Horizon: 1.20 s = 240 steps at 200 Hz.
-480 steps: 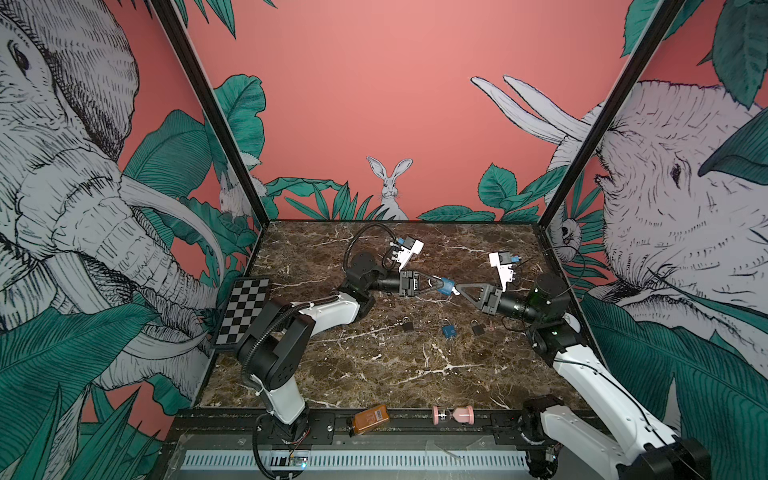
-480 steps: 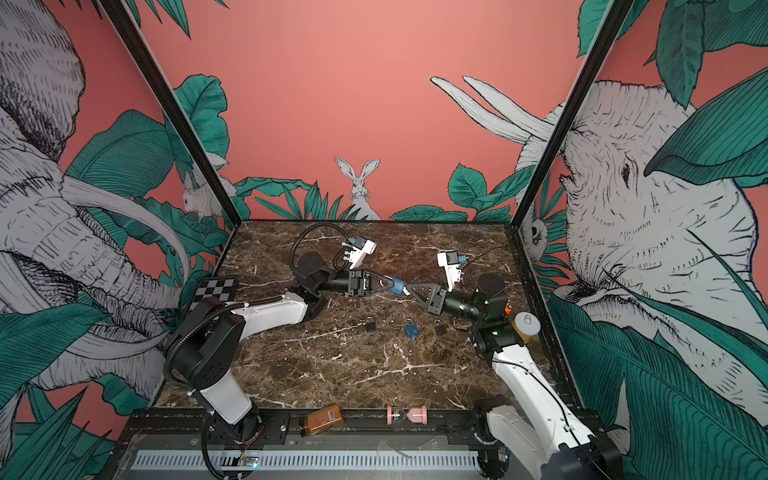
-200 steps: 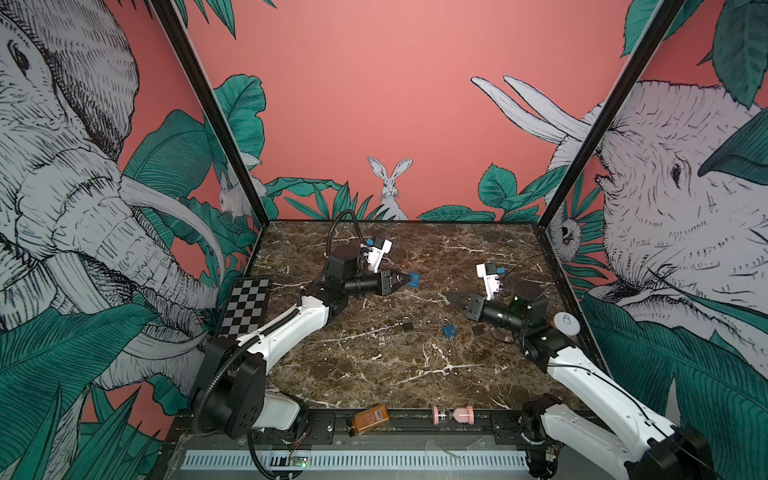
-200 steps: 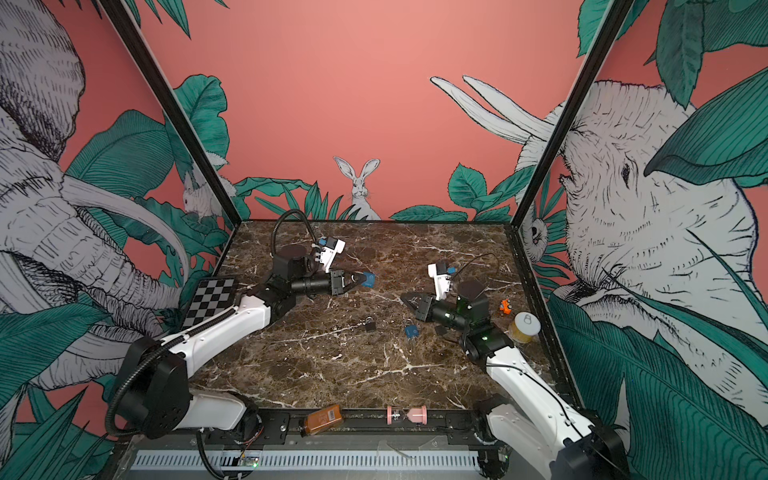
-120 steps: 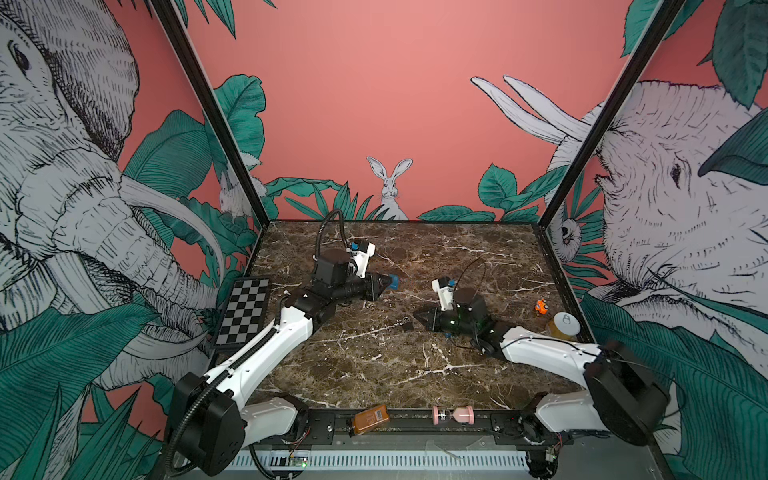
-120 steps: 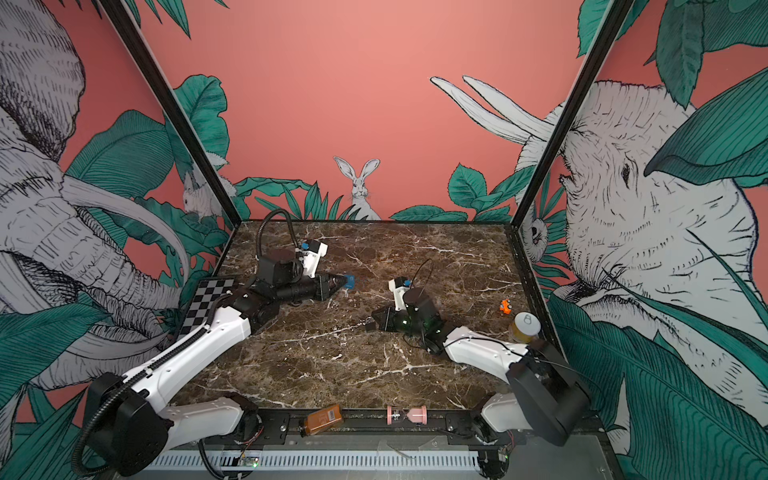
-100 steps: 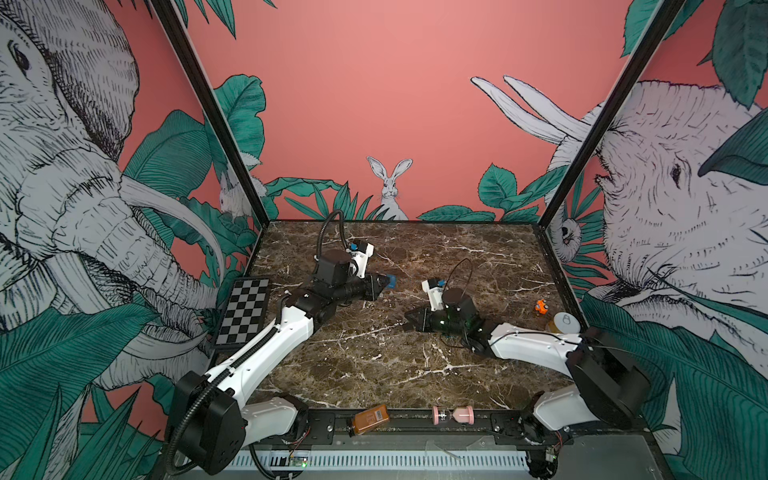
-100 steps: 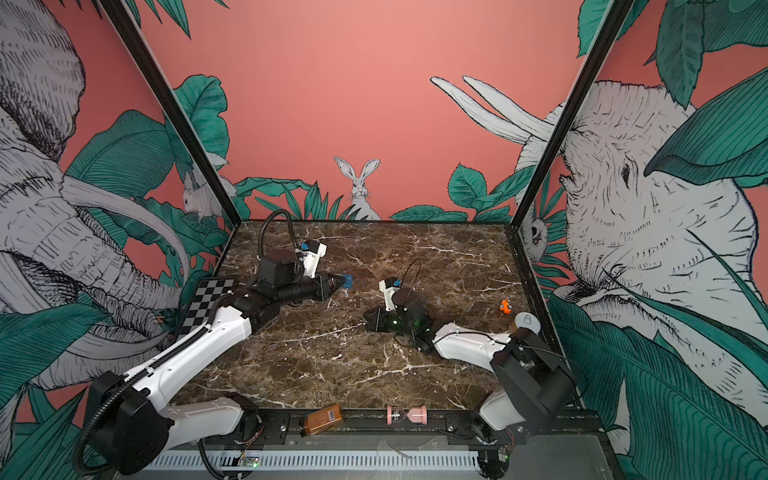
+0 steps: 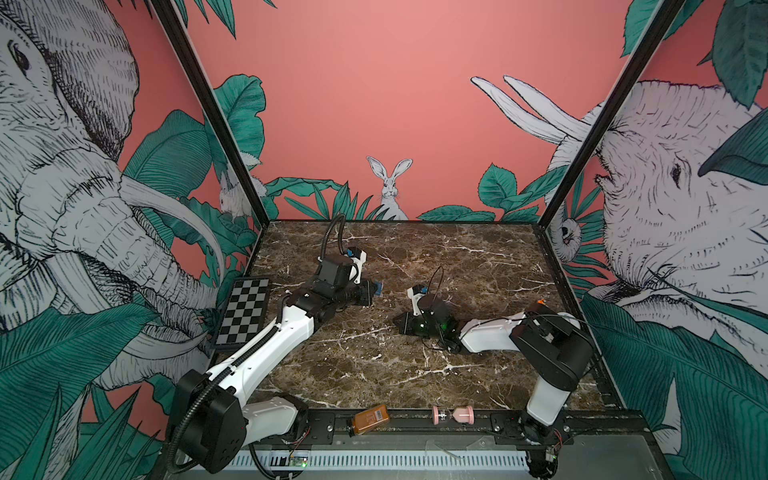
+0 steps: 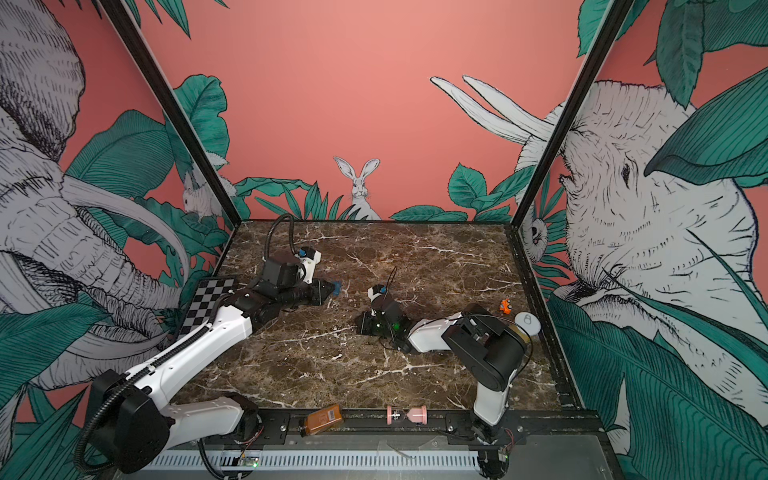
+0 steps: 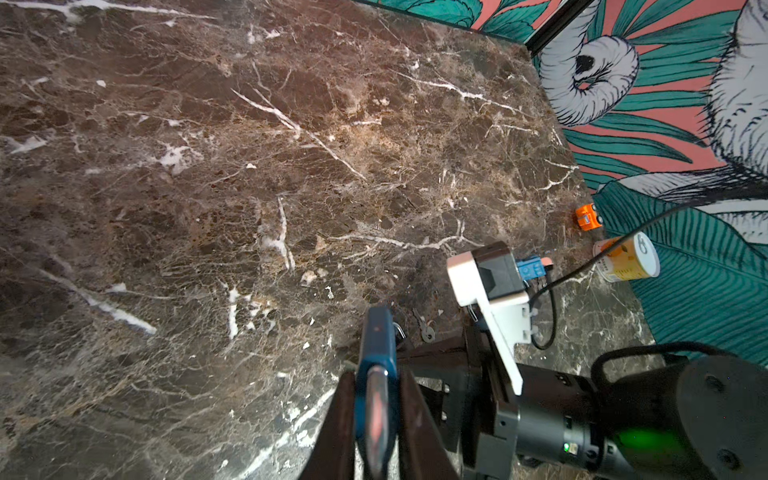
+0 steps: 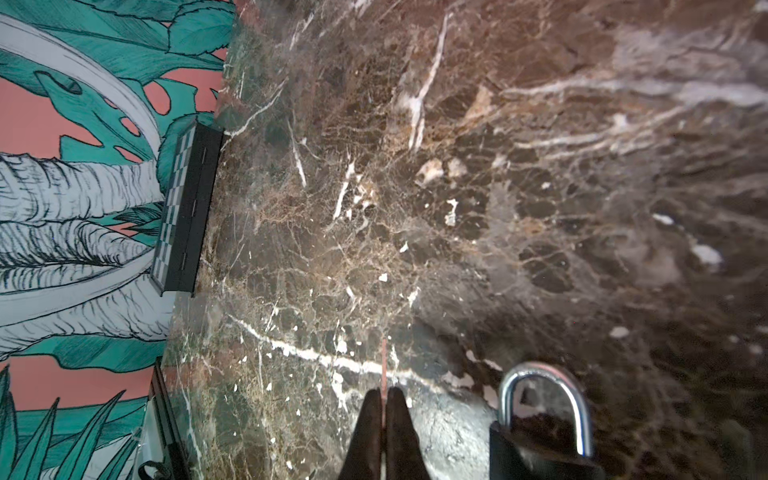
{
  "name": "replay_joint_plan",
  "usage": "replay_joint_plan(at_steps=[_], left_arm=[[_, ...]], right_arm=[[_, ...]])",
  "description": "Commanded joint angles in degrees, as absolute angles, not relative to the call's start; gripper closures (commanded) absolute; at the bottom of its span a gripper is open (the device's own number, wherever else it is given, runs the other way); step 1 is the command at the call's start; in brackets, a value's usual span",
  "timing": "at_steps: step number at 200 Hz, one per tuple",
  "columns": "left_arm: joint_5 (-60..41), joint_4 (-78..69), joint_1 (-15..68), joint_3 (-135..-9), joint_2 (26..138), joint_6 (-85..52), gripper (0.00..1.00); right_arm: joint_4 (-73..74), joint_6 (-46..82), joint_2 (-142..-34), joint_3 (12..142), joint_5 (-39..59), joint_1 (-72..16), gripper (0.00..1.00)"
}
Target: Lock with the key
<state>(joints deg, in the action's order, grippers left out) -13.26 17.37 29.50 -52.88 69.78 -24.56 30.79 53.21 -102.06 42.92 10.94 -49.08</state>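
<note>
So we're pinching the blue padlock [image 11: 376, 332] with our left tool [image 11: 376, 376], and our right tool [image 12: 384, 395] is sitting pressed together just beside the black padlock [image 12: 532, 459].

Your left arm [image 9: 270, 351] stretches forward along the left side, and your left tool [image 11: 376, 374] is pinched on a blue object [image 11: 376, 332], pointing toward the middle. Your right arm [image 9: 492, 334] lies folded low; your right tool [image 12: 384, 397] is pressed together on a thin key, low over the tabletop [image 12: 457, 208].

Glossy marble table [image 9: 478, 257], shiny metal shackle [image 12: 536, 366]
</note>
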Motion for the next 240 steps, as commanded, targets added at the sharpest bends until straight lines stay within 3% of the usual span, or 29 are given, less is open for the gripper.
replay_joint_plan(at_steps=[1,91,149,189,240], left_arm=[[-14.66,18.12,29.4,-53.32,69.25,-22.81,1.0],[-19.99,15.62,29.36,-50.63,70.93,-22.13,1.0],[-21.27,18.67,29.4,-50.29,72.91,-22.21,1.0],[-20.92,20.47,29.51,-50.18,74.8,-20.05,1.0],[-24.68,30.17,30.27,-52.88,84.26,-9.68,1.0]], right_arm=[[33.32,54.87,-102.19,42.46,7.03,-49.57,1.0],[32.82,56.16,-103.59,41.23,6.47,-49.66,1.0],[31.46,55.71,-105.07,42.18,8.0,-49.66,0.87],[28.93,52.38,-101.74,41.86,7.19,-49.66,0.75],[22.42,44.48,-88.98,39.64,5.27,-49.1,0.74]])
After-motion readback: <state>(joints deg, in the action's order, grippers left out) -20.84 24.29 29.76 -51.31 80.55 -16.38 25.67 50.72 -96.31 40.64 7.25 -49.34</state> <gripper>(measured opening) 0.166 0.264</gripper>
